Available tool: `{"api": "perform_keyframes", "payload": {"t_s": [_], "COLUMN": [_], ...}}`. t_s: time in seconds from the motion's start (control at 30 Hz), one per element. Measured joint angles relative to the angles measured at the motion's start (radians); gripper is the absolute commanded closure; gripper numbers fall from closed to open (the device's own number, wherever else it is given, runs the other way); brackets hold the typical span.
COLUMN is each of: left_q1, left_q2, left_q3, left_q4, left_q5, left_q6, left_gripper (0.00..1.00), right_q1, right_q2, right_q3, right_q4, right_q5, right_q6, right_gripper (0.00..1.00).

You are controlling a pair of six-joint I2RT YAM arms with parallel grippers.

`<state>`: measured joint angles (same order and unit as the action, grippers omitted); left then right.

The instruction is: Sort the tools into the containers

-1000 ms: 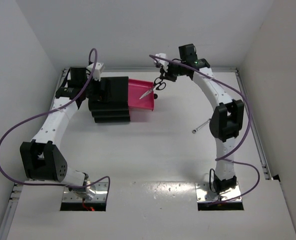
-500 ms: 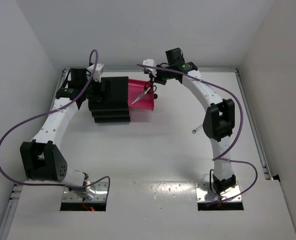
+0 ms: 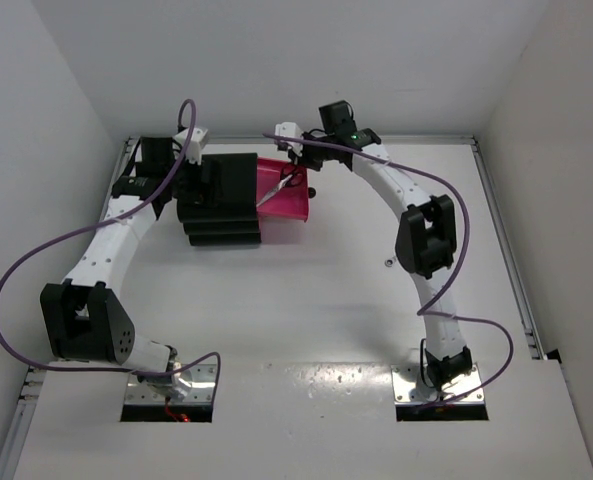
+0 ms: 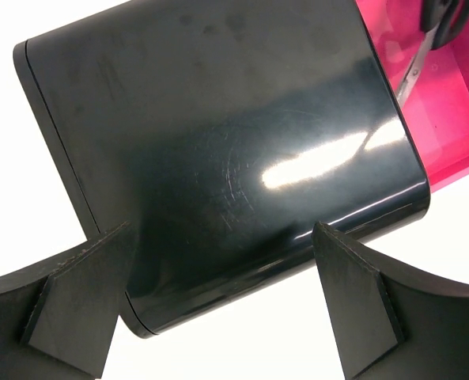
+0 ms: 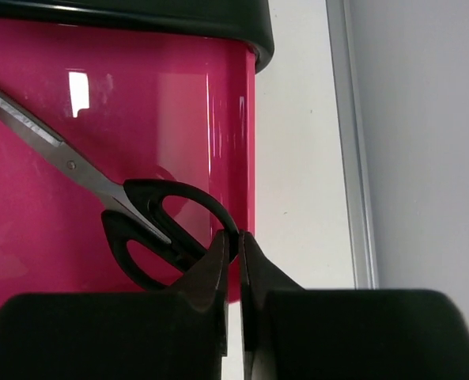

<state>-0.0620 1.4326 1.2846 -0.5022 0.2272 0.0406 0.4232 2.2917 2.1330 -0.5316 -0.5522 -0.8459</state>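
A white desk seen from above, with two robot arms bolted at its near edge. Near the far-left corner stands a black cabinet (image 3: pixel 221 195), and its top pink drawer (image 3: pixel 294 208) is pulled out toward the right. The right arm reaches over to the far edge, and the right gripper (image 5: pixel 236 241) is clenched on one black handle loop of a pair of scissors (image 5: pixel 139 214). The scissors hang over the open drawer with the silver blades pointing toward the cabinet. It is not clear whether they touch the drawer floor. The left gripper (image 4: pixel 222 229) is at the cabinet's left end, its fingers spread wide above the casing and holding nothing; whether they press on it cannot be told. Toward the desk's right side, half hidden by the right arm, a small silver piece (image 3: pixel 388 263) lies on the surface, probably a wrench. The task looks partway done: the first tool is at its drawer but not let go, and the silver piece is unsorted.
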Motion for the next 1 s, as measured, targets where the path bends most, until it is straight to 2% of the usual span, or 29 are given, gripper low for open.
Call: {"api": "perform_keyframes", "payload": {"t_s": [0.1, 0.13, 0.23, 0.27, 0.4, 0.53, 0.73, 0.9, 1.0], "left_q1": [0.002, 0.005, 0.01, 0.011, 0.016, 0.023, 0.066, 0.131, 0.171], "left_q2": [0.0, 0.0, 0.0, 0.0, 0.0, -0.006, -0.074, -0.13, -0.133], "left_q3": [0.0, 0.0, 0.0, 0.0, 0.0, 0.0, -0.001, 0.005, 0.0], "left_q4": [0.0, 0.0, 0.001, 0.0, 0.001, 0.011, 0.034, 0.071, 0.084], "left_q5": [0.0, 0.0, 0.0, 0.0, -0.001, -0.002, -0.009, -0.062, -0.082], "left_q6": [0.0, 0.0, 0.003, 0.004, 0.003, 0.003, -0.023, -0.052, -0.062], "left_gripper": [0.01, 0.01, 0.01, 0.01, 0.01, 0.01, 0.01, 0.01, 0.01], "right_q1": [0.005, 0.007, 0.018, 0.021, 0.034, 0.028, -0.108, -0.27, -0.306], "right_q2": [0.018, 0.022, 0.025, 0.025, 0.025, 0.007, -0.129, -0.318, -0.361], "right_q3": [0.0, 0.0, 0.0, 0.0, 0.0, -0.027, -0.098, -0.312, -0.454], "right_q4": [0.014, 0.019, 0.038, 0.045, 0.121, 0.263, 0.343, 0.361, 0.36], "right_q5": [0.008, 0.013, 0.027, 0.03, 0.056, 0.085, 0.156, 0.207, 0.195], "right_q6": [0.014, 0.018, 0.039, 0.048, 0.138, 0.339, 0.706, 0.921, 1.006], "right_gripper": [0.77, 0.63, 0.46, 0.44, 0.43, 0.43, 0.46, 0.52, 0.55]}}
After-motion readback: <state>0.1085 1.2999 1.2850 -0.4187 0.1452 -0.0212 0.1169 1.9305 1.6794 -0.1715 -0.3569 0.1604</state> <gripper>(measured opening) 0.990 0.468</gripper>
